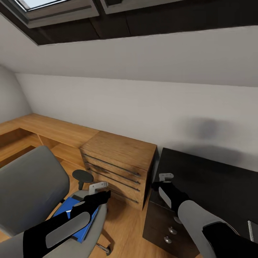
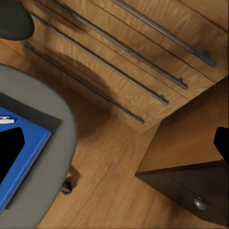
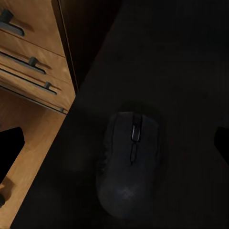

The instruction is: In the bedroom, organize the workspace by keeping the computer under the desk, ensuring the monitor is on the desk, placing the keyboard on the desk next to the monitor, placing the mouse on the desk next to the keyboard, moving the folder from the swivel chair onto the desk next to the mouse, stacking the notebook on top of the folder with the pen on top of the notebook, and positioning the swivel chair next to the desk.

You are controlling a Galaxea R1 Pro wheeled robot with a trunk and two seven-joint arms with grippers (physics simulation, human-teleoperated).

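Two grippers yours | left gripper [image 1: 102,191] over thin bright-blue folder [image 1: 73,220] on grey padded swivel chair [image 1: 30,186], 7 o'clock, jaws spread, empty | right gripper [image 1: 162,180] spread above small rounded black mouse [image 3: 128,164] on glossy black desk [image 1: 215,179], 4 o'clock | folder, notebook stacking remain, judging.

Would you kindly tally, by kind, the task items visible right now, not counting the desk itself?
Swivel chair: 1
Folder, blue, lying on the chair seat: 1
Mouse, black, on the black desk: 1
Notebook, at the frame's edge on the desk: 1
Total: 4
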